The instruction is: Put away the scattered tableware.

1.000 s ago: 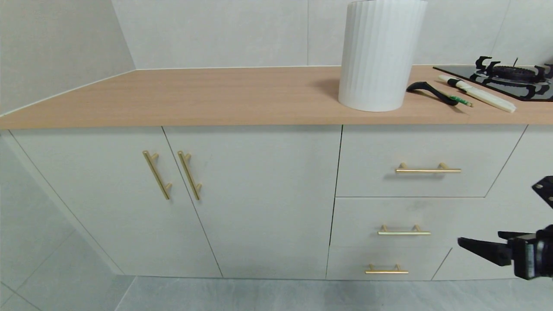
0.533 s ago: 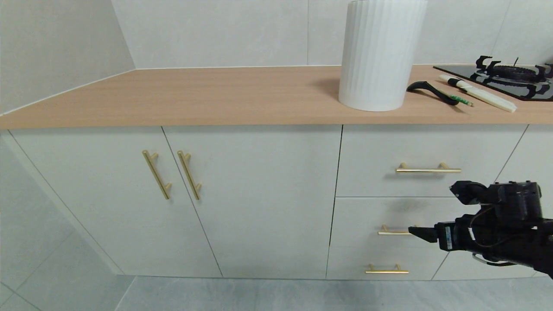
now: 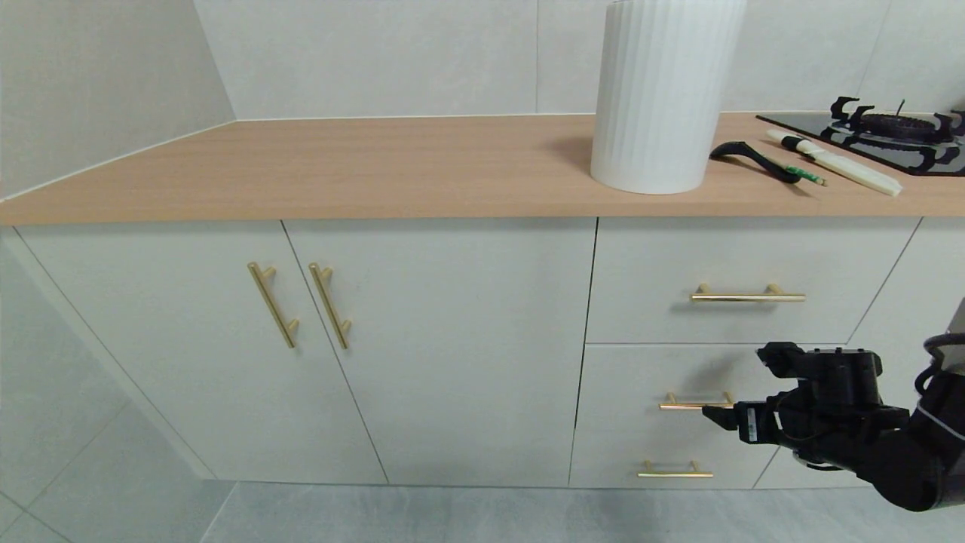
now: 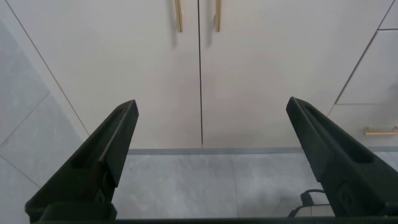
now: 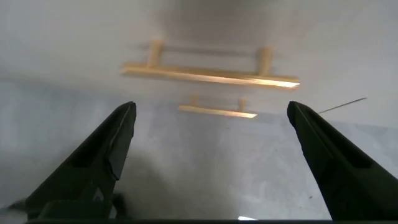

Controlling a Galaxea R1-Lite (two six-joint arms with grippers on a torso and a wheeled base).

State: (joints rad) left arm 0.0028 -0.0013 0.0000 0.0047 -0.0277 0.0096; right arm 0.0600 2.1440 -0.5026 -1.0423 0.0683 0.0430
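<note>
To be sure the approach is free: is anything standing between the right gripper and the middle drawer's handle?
Nothing visible does. The open right gripper faces the middle drawer's handle directly, with only bare drawer front around the handle. Whether the fingertips already touch it, I cannot tell.

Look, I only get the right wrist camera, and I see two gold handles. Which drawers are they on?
Observer: The head view shows three stacked drawers. Your nearer handle is on the middle drawer, and the farther handle is on the bottom drawer.
Operator: Where's the tableware?
Observer: Up on the countertop. A black utensil and a long pale utensil lie beside a white ribbed container, near the stove.
Operator: And my other arm?
Observer: The left gripper is open and faces the double cabinet doors.
</note>
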